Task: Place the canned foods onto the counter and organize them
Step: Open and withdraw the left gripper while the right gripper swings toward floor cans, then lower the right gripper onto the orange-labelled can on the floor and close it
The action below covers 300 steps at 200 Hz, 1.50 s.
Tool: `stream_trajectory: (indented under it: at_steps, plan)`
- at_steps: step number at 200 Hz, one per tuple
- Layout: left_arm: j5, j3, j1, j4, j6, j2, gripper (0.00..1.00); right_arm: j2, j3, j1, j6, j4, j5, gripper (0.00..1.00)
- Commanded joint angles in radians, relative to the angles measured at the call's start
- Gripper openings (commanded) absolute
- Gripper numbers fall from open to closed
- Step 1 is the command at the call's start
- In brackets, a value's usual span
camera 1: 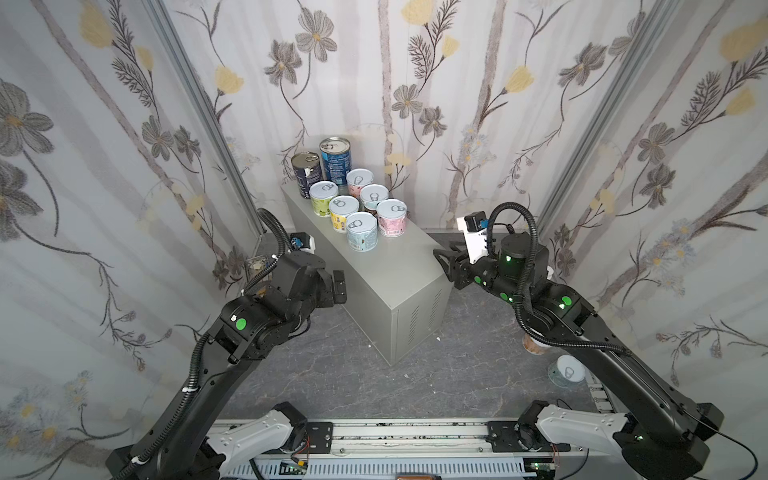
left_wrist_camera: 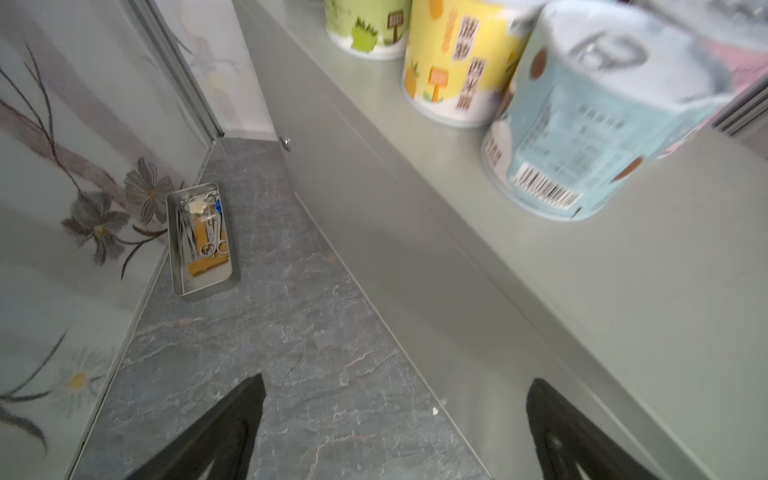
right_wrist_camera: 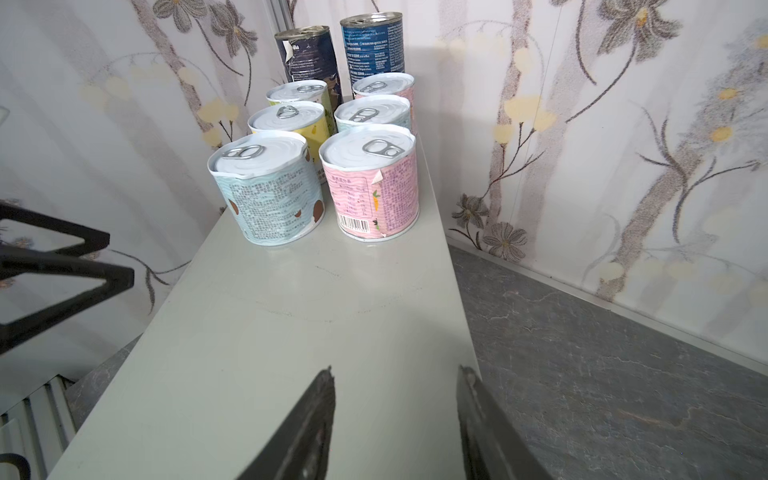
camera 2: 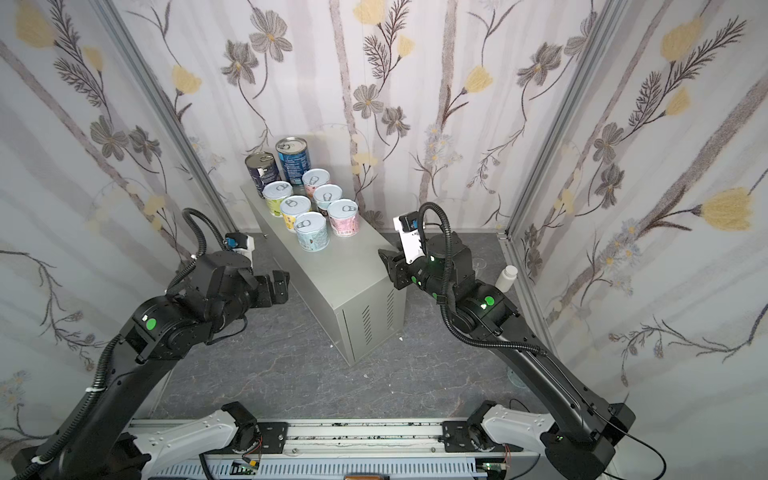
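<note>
canned foods (right_wrist_camera: 374, 183): counter (right_wrist_camera: 291, 332) far end | right gripper (right_wrist_camera: 395, 370): part-spread, empty, well short of them | left gripper (left_wrist_camera: 397, 378): spread wide, empty

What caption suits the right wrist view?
Eight cans in two rows on the counter, right gripper empty before them.

On my surface (camera 1: 399, 268) I count eight cans: two tall dark blue cans (camera 1: 336, 160) and six short pastel cans (camera 1: 361, 232). On the floor (camera 1: 457, 374) there are two more — one pale-lidded can (camera 1: 566, 370) and one half-hidden can (camera 1: 534, 345). One white bottle (camera 2: 507, 277), one metal tray (left_wrist_camera: 201, 241).
</note>
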Motion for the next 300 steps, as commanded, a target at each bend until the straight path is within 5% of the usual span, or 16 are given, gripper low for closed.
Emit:
stream_trajectory:
  at_steps: [1,80,151,227,300]
  plan:
    - [0.009,-0.107,0.000,0.086,-0.031,-0.072,1.00,0.027,0.011,-0.012,0.039,0.034,-0.019,0.58]
    - [0.083,-0.503,0.000,0.315,-0.113,-0.267,1.00,-0.113,0.035,-0.085,0.130,-0.110,0.082,0.72]
    - [0.000,-0.659,0.000,0.453,-0.164,-0.264,1.00,-0.302,-0.111,-0.328,0.215,-0.223,0.097,0.84]
    - [0.025,-0.925,0.001,0.662,-0.307,-0.312,1.00,-0.252,-0.230,-0.560,0.246,-0.226,0.003,1.00]
    - [0.033,-1.116,0.000,0.895,-0.322,-0.234,1.00,-0.178,-0.325,-0.654,0.317,-0.245,0.188,1.00]
